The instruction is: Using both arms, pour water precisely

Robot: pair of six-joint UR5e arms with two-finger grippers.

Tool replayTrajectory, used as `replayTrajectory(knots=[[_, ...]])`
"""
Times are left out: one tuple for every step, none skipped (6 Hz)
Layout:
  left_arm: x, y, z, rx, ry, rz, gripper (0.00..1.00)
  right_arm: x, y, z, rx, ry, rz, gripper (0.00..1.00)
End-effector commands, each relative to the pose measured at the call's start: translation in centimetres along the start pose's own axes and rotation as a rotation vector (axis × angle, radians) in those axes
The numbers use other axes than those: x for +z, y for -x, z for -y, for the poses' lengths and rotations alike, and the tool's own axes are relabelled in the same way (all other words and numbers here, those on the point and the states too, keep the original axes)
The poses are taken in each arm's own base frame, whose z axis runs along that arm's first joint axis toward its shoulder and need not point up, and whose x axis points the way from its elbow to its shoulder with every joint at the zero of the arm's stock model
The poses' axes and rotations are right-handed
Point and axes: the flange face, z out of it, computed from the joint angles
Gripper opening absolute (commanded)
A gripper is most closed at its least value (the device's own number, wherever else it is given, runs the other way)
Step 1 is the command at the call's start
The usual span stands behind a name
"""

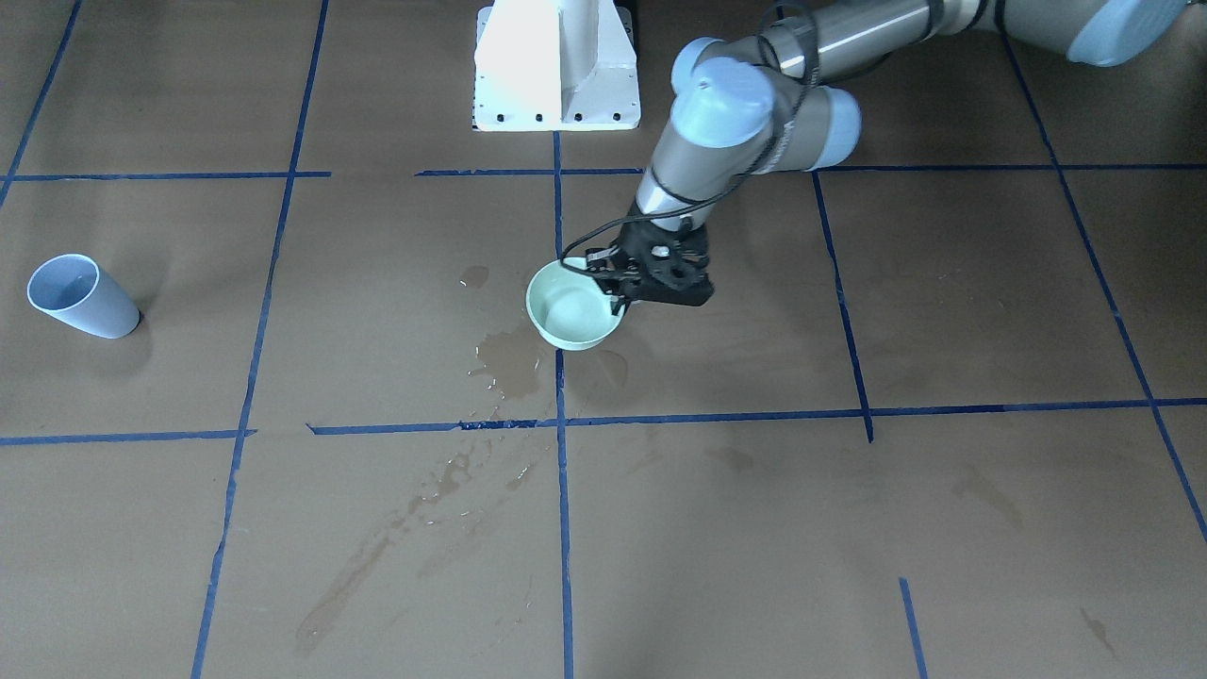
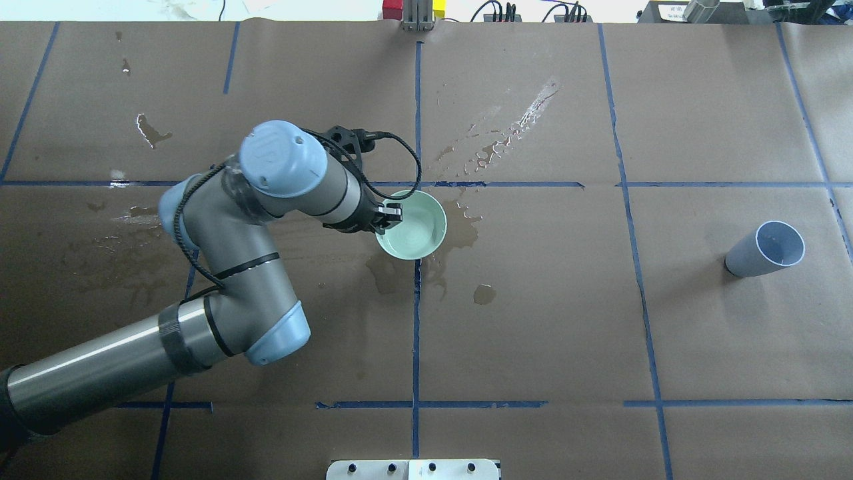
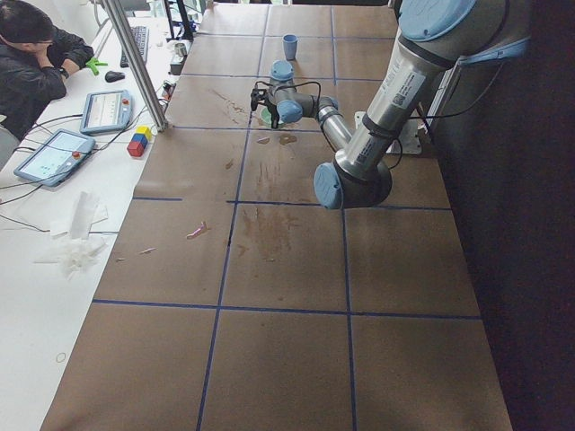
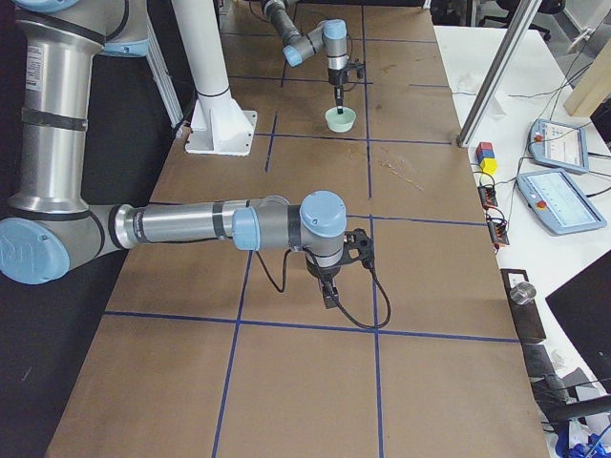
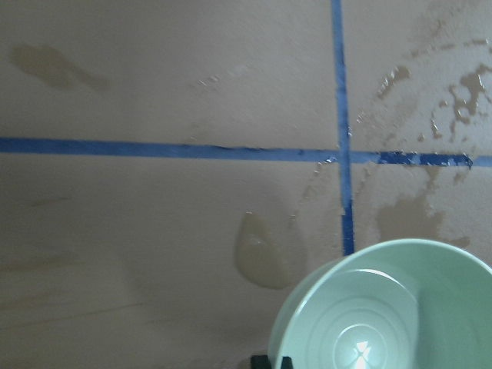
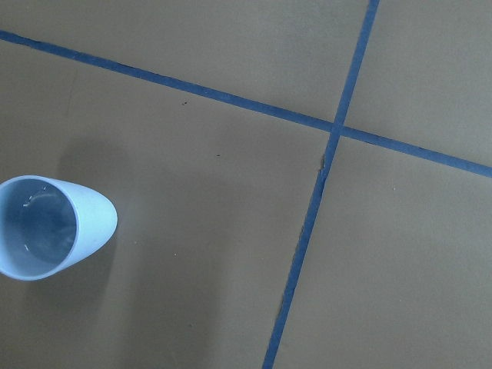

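two arms on my feeds, and only one has hold of anything. left arm [image 2: 226,267] reaches in over the table [image 2: 700,333] with its wrist bent down by the middle tape cross [image 2: 417,185]. left gripper [image 2: 390,215] is clamped on the rim of the bowl [image 2: 416,237], on the edge nearest that arm; the front camera shows the same pinch from the far side. bowl is pale green, mouth up and level, over the centre blue line and just on the robot's side of the cross line. i cannot tell if its base touches the paper or hangs just off it. water [image 5: 361,338] shows only as a faint sheen low inside the bowl in the left wrist view. wet patches [image 2: 460,227] darken the paper right around the bowl, and a glistening streak [image 2: 513,133] runs off beyond the cross line.

cup [image 2: 766,250] stands upright well off to the robot's right, far from the bowl, mouth open; i cannot tell if it holds any water. right arm [image 4: 191,227] shows only in the right side camera, stretched low over the paper. right gripper [image 4: 330,296] points down; apart or together, i cannot tell. its wrist camera catches the cup at lower left, beside a tape crossing
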Motion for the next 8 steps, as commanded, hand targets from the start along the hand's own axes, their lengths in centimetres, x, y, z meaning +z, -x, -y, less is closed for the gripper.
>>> replayTrajectory(knots=[[2.4,-1.4,-0.7,0.007,0.009,0.028,0.05,0.0,0.0,0.0,0.001,0.001,0.001,1.0],[2.5,-0.9,-0.7,0.004,0.014,0.034,0.05,0.0,0.0,0.0,0.002,0.001,0.001,1.0],[2.5,-0.7,-0.7,0.003,0.015,0.036,0.05,0.0,0.0,0.0,0.002,0.001,0.0,1.0],[3.0,0.5,-0.9,-0.002,0.02,0.05,0.1,0.2,-0.2,-0.1,0.007,0.005,0.001,1.0],[3.3,0.9,-1.0,-0.002,0.022,0.056,0.21,0.2,-0.2,-0.1,0.005,0.003,0.0,1.0],[3.1,0.9,-0.9,-0.002,0.02,0.054,0.5,0.2,-0.2,-0.1,0.002,0.002,-0.002,1.0],[2.3,0.9,-0.4,-0.005,0.01,0.048,0.91,0.1,-0.1,0.0,0.0,0.0,-0.002,1.0],[-0.3,1.9,1.9,-0.006,0.058,0.083,1.0,-0.2,0.1,0.1,-0.004,-0.005,-0.003,1.0]])
